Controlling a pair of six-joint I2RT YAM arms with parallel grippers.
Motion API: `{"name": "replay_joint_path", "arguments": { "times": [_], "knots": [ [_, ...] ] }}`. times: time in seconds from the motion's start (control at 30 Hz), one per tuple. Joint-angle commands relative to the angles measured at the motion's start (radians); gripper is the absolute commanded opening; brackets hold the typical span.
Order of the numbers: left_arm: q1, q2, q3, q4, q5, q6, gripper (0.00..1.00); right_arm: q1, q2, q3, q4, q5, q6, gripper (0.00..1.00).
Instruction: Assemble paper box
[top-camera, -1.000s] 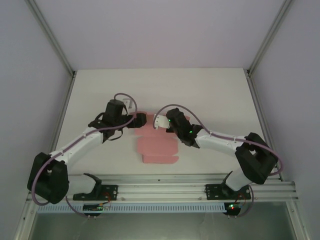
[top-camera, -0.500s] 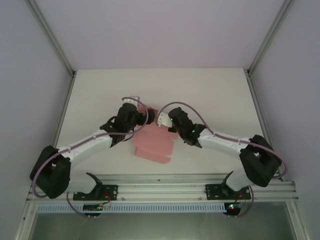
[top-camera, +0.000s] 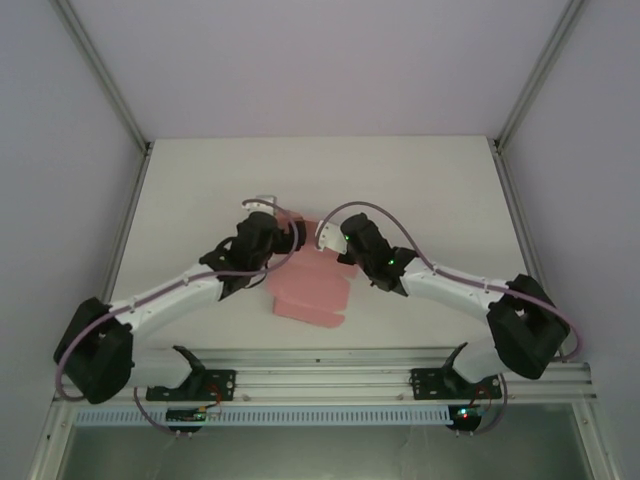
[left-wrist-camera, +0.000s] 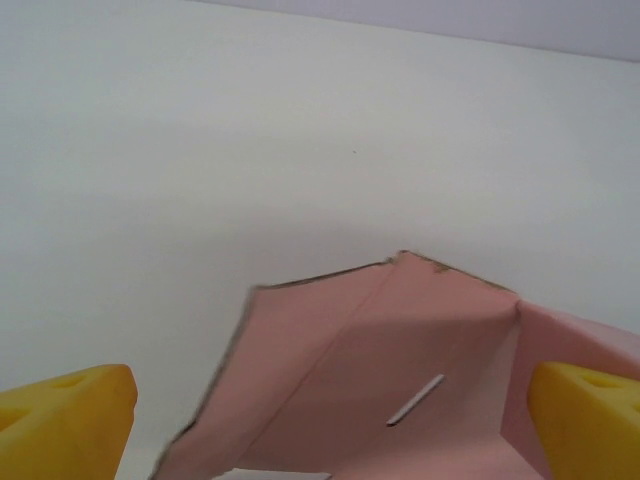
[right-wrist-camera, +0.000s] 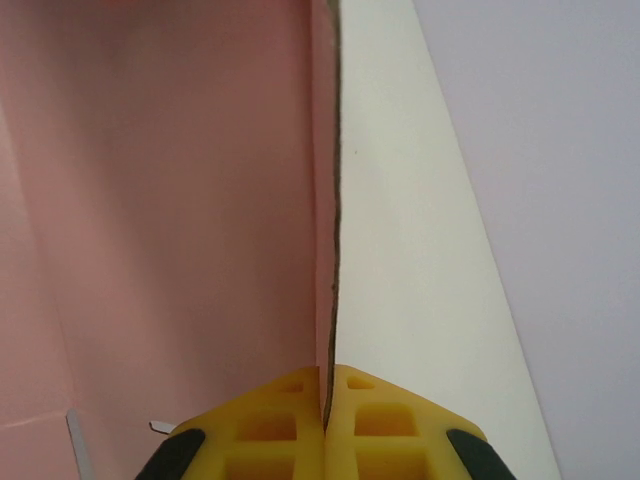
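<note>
Right pincer (right-wrist-camera: 325, 400): pressed together on the upright edge of the plain pink thin-card paper box (right-wrist-camera: 170, 200), which rises straight ahead of its tips.
Left pincer (left-wrist-camera: 327, 420): spread wide; a creased flap sits between and ahead of its fingers (left-wrist-camera: 65, 420), not gripped.
Box: between both pincers on the white table (top-camera: 200, 180).
Slip risk: the narrow edge pinch could tear or pull free.
Crush risk: closing off-crease would buckle the flap.
</note>
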Motion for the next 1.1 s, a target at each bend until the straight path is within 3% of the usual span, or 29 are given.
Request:
{"name": "replay_joint_path", "arguments": {
  "times": [0.0,0.23,0.47,0.6,0.8,1.07],
  "knots": [
    [0.053,-0.119,-0.04,-0.06,0.092,-0.031,1.0,-0.013,-0.046,-0.013,0.0,-0.05,0.027,0.0],
    [0.231,-0.322,-0.109,-0.223,0.294,-0.084,1.0,-0.029,-0.06,-0.019,0.004,-0.043,0.036,0.0],
    [0.39,-0.298,-0.158,-0.355,0.402,-0.161,1.0,-0.042,-0.08,-0.028,0.012,-0.052,0.043,0.0],
    [0.449,-0.223,-0.186,-0.271,0.517,-0.153,1.0,-0.044,-0.087,-0.031,0.012,-0.059,0.048,0.0],
    [0.452,-0.136,-0.243,-0.012,0.76,-0.096,1.0,-0.052,-0.096,-0.03,0.002,-0.084,0.064,0.0],
    [0.418,-0.08,-0.255,0.113,0.818,-0.053,1.0,-0.055,-0.102,-0.027,-0.011,-0.107,0.081,0.0]
  ]
}}
